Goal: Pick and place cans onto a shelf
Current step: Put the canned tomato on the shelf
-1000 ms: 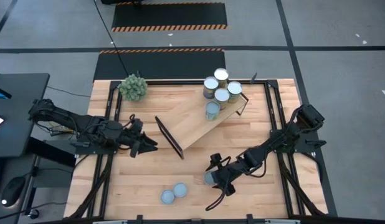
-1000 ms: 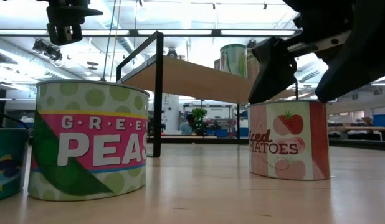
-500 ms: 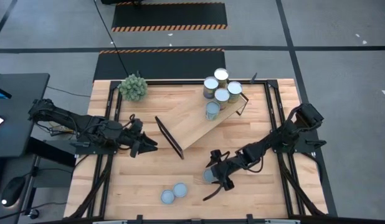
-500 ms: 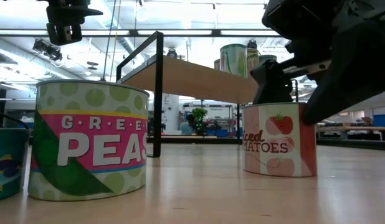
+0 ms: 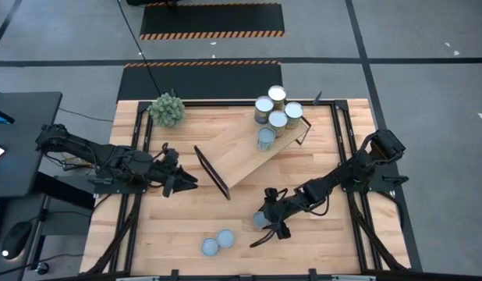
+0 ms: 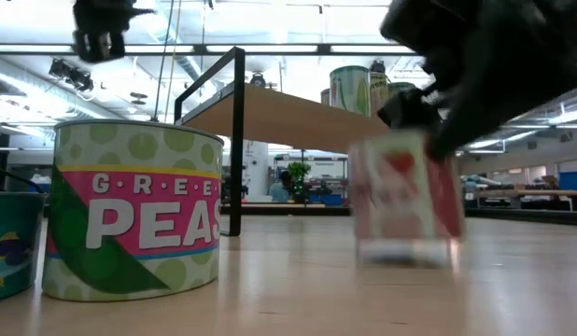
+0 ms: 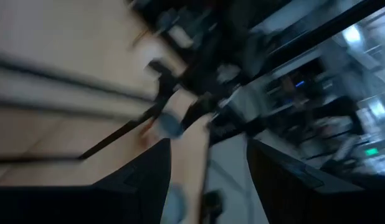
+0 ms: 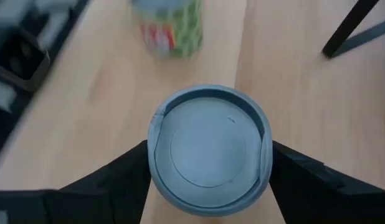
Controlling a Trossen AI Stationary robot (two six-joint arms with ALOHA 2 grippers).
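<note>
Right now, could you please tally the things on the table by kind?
Small metal cans, silvery or blue-grey tops: 8. That is 5 on the shelf, 2 loose, 1 in the right end effector.
Long light-wood shelf with black end frames: 1
Green bushy plant ball: 1
Total: 10

green plant ball (image 5: 167, 108) sits near the tabletop's (image 5: 178, 226) corner.

Eight cans (image 5: 271, 112), one shelf (image 5: 242, 154), one plant (image 5: 167, 109).
</note>
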